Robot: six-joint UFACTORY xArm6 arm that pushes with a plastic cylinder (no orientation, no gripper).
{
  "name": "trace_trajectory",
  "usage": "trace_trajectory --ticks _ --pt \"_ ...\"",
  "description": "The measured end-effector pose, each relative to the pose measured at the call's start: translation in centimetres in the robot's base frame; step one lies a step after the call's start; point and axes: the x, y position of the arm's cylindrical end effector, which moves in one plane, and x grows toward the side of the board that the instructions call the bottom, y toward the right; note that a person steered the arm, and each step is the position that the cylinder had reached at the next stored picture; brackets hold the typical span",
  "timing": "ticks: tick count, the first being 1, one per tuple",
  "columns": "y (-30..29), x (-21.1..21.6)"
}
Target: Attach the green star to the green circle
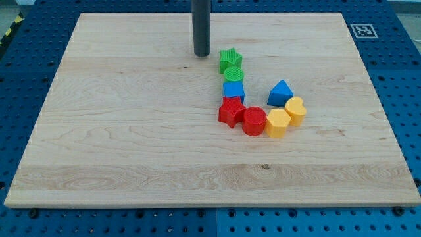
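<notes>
The green star (229, 59) lies on the wooden board just above the green circle (234, 74), and the two touch. My tip (202, 54) rests on the board to the left of the green star, a small gap apart from it. The rod rises out of the view's top.
Below the green circle a blue cube (233, 91), a red star (231, 112), a red cylinder (254, 121), a yellow hexagon (277, 123) and a yellow heart (295, 110) form a curved chain. A blue triangle (281, 93) sits right of it. The wooden board (118, 131) has a marker tag (362, 29) beyond its top right corner.
</notes>
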Motion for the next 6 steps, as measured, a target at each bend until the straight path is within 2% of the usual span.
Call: trace_trajectory --ticks 3,6 --pt "6.5 2.0" --pt "4.3 2.1"
